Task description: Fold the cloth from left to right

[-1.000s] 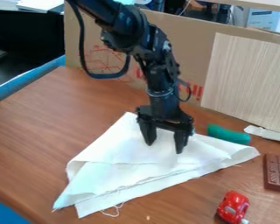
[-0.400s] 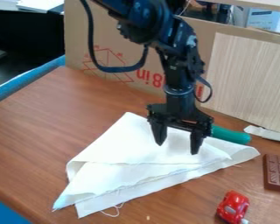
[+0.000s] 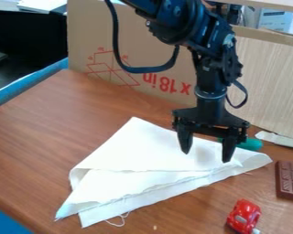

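The black gripper (image 3: 206, 156) hangs over the right part of the cloth, its two fingers spread apart with nothing held between them. The white cloth (image 3: 137, 155) lies on the table in a roughly triangular, folded shape, with layered edges along its front side and loose threads near the front left corner. Its right corner reaches out past the gripper toward the chocolate bar. Whether the fingertips touch the cloth, I cannot tell.
Behind the gripper lies a green object (image 3: 252, 144), partly hidden. A brown chocolate bar (image 3: 288, 181) and a red toy car (image 3: 244, 215) are at the right. Cardboard (image 3: 155, 55) and a wood-grain panel (image 3: 271, 82) stand along the table's back.
The arm and gripper have moved right across the cloth, now covering part of the green object. The gripper stays open, and the cloth looks unchanged.
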`<state>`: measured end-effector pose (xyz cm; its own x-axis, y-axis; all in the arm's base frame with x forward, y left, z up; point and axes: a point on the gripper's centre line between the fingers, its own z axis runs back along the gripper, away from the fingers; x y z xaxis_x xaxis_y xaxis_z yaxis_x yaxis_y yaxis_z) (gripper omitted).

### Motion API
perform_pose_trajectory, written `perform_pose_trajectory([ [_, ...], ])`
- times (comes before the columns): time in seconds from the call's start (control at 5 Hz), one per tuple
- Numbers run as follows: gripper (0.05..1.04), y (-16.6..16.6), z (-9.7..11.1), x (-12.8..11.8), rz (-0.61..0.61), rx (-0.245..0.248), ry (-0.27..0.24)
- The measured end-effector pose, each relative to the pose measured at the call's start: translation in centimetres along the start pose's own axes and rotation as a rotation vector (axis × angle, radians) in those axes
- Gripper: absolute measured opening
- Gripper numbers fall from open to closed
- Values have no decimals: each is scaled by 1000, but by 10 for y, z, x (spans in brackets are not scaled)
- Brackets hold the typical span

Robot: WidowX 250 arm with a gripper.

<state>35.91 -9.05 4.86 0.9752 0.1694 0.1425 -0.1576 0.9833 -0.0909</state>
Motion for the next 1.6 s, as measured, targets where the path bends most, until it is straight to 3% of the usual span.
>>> perform_pose_trajectory([
  [0.4,1000,-5,3,9,62,-28,-43],
  [1.6,973,-19,-33,14,83,11,-20],
])
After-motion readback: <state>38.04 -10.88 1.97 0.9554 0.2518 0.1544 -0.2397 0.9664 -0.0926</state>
